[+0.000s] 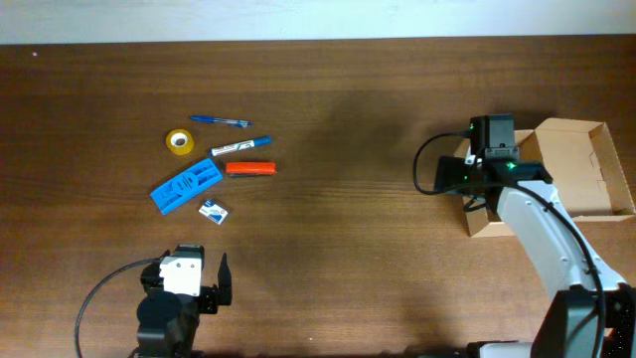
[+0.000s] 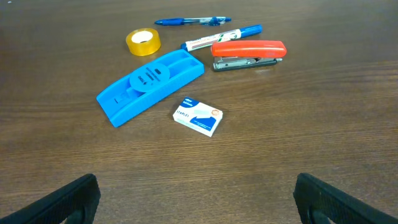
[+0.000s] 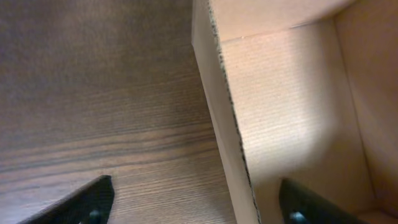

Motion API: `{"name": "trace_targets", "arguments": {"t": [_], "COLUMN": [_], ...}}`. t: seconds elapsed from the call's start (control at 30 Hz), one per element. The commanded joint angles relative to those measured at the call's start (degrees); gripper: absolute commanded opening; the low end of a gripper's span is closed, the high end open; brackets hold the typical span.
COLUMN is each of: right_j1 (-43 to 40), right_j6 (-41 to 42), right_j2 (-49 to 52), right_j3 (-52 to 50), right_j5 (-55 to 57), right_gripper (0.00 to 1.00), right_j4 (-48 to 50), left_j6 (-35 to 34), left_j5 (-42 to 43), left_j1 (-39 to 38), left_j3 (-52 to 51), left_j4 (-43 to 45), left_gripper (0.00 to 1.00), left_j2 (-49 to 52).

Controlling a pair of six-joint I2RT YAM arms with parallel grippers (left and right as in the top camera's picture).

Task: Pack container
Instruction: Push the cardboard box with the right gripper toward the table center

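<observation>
Now, from above, we find the container (image 1: 581, 164) at 3 o'clock on the desk (image 1: 338, 239), close to its right edge. It is a plain tan cardboard box, the lid is open and the bare inner floor shows. The right arm (image 1: 532, 224) covers the 9 o'clock end of the box.

In the right wrist view the right hand (image 3: 193, 186) is spread wide. One finger (image 3: 87, 199) is on the desk side and the other finger is inside the box, so the thin cardboard wall runs between them. We cannot tell if either finger touches the wall.

The left hand (image 2: 196, 199) waits at about 7 o'clock on the desk, well apart from the container. It is also spread wide and has nothing between its fingers, which point toward 12 o'clock.

Toward 12 o'clock from this hand, a group of small office things lies at about 10 o'clock on the desk. Nearest to it is a small box of staples (image 2: 198, 116), and just beyond lies a long blue plastic case (image 2: 149, 84). Behind it, a yellow tape roll (image 2: 143, 42) is at 11 o'clock and a red stapler (image 2: 249, 53) at 1 o'clock. A marker (image 2: 221, 37) with a blue cap lies just beside the stapler, and a blue pen (image 2: 193, 21) is the farthest.
</observation>
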Motion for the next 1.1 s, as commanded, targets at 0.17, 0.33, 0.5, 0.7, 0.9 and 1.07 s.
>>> {"name": "trace_targets", "arguments": {"t": [0.17,0.33,0.5,0.7,0.9,1.07], "right_j1": [-0.4,-0.4,3.1,13.7,26.5,34.5], "right_j6": [-0.5,-0.5,-0.7,-0.7,-7.2,-16.4], "right_j2": [0.3,0.3,0.3,0.3,0.3,0.3], "right_j3": [1.4,1.5,1.7,3.3,3.6,3.6], "right_j5": [-0.1,-2.4,-6.5,-6.5,-6.5,-6.6], "right_gripper": [0.10,0.04,0.04,0.04,0.04,0.04], "right_j4": [0.5,0.5,0.5,3.0,7.0,7.4], "left_j6": [0.9,0.9,0.9,0.9,0.9,0.9], "left_j5": [0.5,0.5,0.5,0.5,0.5,0.5], "left_j1": [0.3,0.3,0.3,0.3,0.3,0.3], "left_j3": [-0.2,-0.2,-0.2,-0.2,-0.2,-0.2], "left_j4": [0.2,0.2,0.2,0.2,0.2,0.2], "left_gripper": [0.99,1.00,1.00,1.00,1.00,1.00], "left_j2": [-0.3,-0.3,-0.3,-0.3,-0.3,-0.3]}}
